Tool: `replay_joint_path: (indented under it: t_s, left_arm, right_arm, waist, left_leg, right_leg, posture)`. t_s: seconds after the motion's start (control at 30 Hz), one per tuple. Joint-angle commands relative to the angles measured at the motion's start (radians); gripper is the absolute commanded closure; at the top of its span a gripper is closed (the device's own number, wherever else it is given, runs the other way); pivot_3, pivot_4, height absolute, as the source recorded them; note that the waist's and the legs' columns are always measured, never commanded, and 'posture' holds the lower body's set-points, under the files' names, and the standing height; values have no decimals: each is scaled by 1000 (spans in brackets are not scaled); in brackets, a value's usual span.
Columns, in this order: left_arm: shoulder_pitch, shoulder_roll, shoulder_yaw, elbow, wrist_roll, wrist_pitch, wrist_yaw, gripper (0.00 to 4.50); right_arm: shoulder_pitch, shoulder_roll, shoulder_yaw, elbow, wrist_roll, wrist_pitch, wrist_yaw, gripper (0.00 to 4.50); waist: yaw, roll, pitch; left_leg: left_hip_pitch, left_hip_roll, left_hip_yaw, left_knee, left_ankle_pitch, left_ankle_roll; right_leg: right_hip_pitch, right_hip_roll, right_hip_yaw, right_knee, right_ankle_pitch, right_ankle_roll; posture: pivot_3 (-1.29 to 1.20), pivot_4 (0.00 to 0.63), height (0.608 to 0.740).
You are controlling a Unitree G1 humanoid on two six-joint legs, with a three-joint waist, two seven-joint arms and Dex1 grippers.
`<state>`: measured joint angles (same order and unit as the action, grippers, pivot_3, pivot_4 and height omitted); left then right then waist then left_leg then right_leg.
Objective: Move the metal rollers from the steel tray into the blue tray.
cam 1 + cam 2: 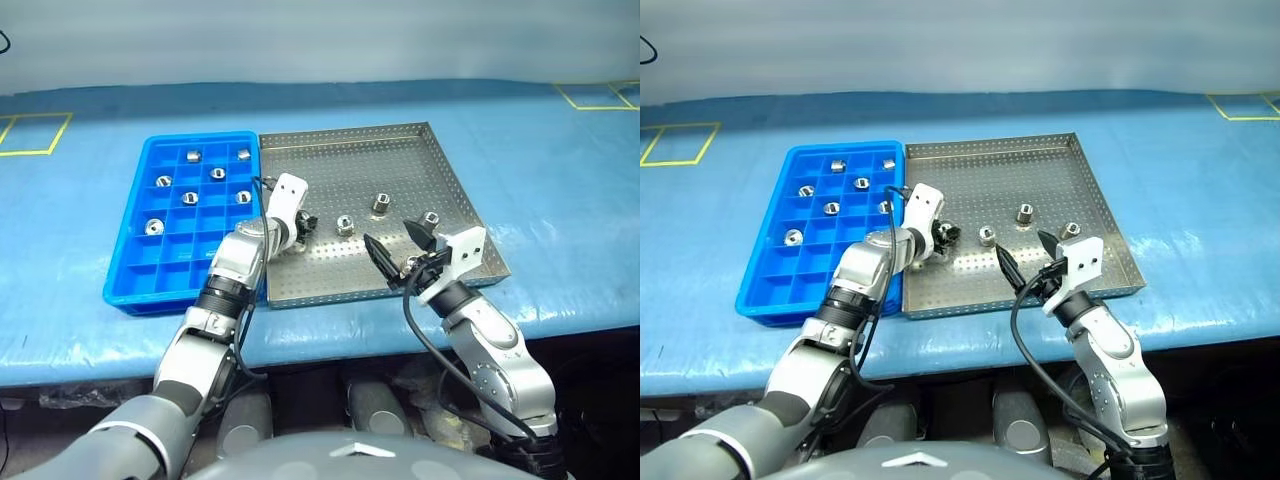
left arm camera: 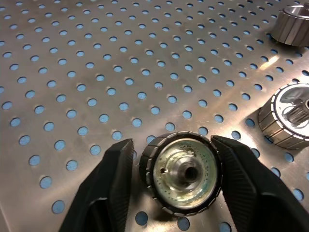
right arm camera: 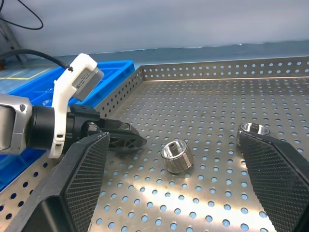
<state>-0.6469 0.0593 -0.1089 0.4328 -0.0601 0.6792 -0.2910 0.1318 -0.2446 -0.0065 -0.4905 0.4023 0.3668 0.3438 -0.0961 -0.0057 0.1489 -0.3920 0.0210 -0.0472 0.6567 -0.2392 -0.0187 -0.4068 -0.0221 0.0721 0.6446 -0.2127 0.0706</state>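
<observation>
A: Starting at our left hand (image 2: 179, 186): its two black fingers (image 2: 108, 186) sit either side of one metal roller (image 2: 181, 176), which lies on the steel tray (image 1: 400, 150) near that tray's edge beside the blue tray (image 1: 128, 280). The fingers look very close to its ribbed rim, but we cannot tell whether they are actually pinching it yet.

B: And the roller's axis?

A: It lies tipped, its hollow end facing back toward our wrist, so the fingers bracket its round side. We judge the carry goes from here across the shared edge into an empty compartment of the blue tray.

B: Our right hand (image 1: 403, 248)?

A: Spread wide, holding nothing, hovering over the steel tray's near edge. Three more rollers (image 1: 345, 224) stand mid-tray; the one toward the tray's right edge is nearer the right hand.

B: What's hard to read?

A: From the head views the left wrist covers the bracketed roller, so contact is unclear. Seven rollers (image 1: 164, 181) already sit in blue compartments.
</observation>
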Motion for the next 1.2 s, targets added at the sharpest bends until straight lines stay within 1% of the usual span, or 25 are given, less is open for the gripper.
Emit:
replay_joint_path:
  t_s: [0.03, 0.17, 0.27, 0.33, 0.4, 0.47, 0.53, 0.73, 0.9, 0.97, 1.07, 1.2]
  left_arm:
    - [49, -15, 70, 4, -7, -80, 81, 2777]
    - [103, -60, 107, -163, -56, -169, 101, 2776]
    - [149, -127, 150, -359, -107, -254, 151, 2776]
    - [178, -170, 161, -475, -71, -321, 251, 2776]
    - [210, -205, 162, -555, 15, -363, 389, 2776]
    - [244, -222, 154, -604, 62, -360, 462, 2776]
    - [297, -235, 143, -659, 91, -356, 504, 2776]
    - [506, -223, 87, -814, 121, -284, 555, 2776]
    - [645, -197, 51, -921, 122, -225, 598, 2776]
    - [696, -190, 45, -959, 134, -202, 615, 2776]
    - [748, -182, 51, -990, 139, -178, 629, 2776]
    - [737, -179, 77, -985, 135, -168, 650, 2776]
  right_arm:
    - [-17, 2, -6, -26, 0, -30, 6, 0]
    - [-36, 2, 3, -1, 0, -30, 17, 0]
    - [-79, -2, 20, 38, 5, -22, 44, 0]
    - [-121, -3, 33, 72, 6, -18, 67, 0]
    - [-159, -4, 45, 109, 9, -15, 90, 0]
    - [-188, -4, 55, 139, 9, -15, 111, 0]
    - [-222, 0, 72, 175, 8, -14, 134, 0]
    - [-309, 16, 121, 265, 8, -14, 198, 0]
    - [-332, 23, 135, 304, 5, -14, 226, 0]
    - [-338, 26, 142, 317, 4, -13, 236, 0]
    - [-347, 31, 152, 330, 3, -11, 249, 0]
    - [-357, 35, 158, 340, 1, -11, 257, 0]
  waist:
    - [0, 0, 0]
    - [-2, -1, 1]
    - [11, -5, 5]
    - [28, -8, 7]
    - [49, -8, 7]
    - [78, -8, 7]
    - [96, -8, 7]
    - [158, -9, 7]
    - [209, -11, 9]
    - [228, -12, 9]
    - [245, -12, 9]
    - [267, -12, 9]
  left_leg:
    - [0, 0, 0, 0, 0, 0]
    - [-1, 0, 1, -1, 0, 0]
    - [-4, 1, 1, -3, 0, 0]
    - [-5, 0, 0, -4, 0, 0]
    - [-6, 0, -1, -4, 0, 0]
    - [-6, 0, -1, -4, 0, 0]
    - [-5, -1, -2, -4, 0, 0]
    - [-7, -1, -3, -4, 0, 0]
    - [-8, -1, -4, -4, -1, 1]
    - [-8, -1, -6, -4, 0, 0]
    - [-8, -1, -5, -4, 0, 0]
    - [-8, -1, -6, -4, 0, 0]
  right_leg:
    - [0, 0, 0, 0, 0, 0]
    - [-2, 1, 2, 0, 1, 1]
    - [-5, 1, 2, 0, 2, 2]
    - [-6, 1, 1, 0, 2, 2]
    - [-7, 0, 0, -1, 2, 2]
    - [-6, 0, 0, -2, 2, 2]
    - [-4, -1, -1, -2, 2, 2]
    - [-5, -2, -4, -2, 3, -1]
    - [-6, -2, -5, -2, 2, -3]
    - [-5, -2, -7, -2, -2, -4]
    - [-5, -2, -7, -2, -3, -6]
    - [-6, -2, -7, -2, -3, -6]
  posture:
    - [-97, 150, 740]
    - [-40, 150, 740]
    - [11, 150, 740]
    - [66, 150, 740]
    - [108, 150, 740]
    - [164, 150, 740]
    - [204, 150, 740]
    - [327, 150, 740]
    - [378, 150, 740]
    - [395, 150, 740]
    - [415, 150, 740]
    - [422, 150, 740]
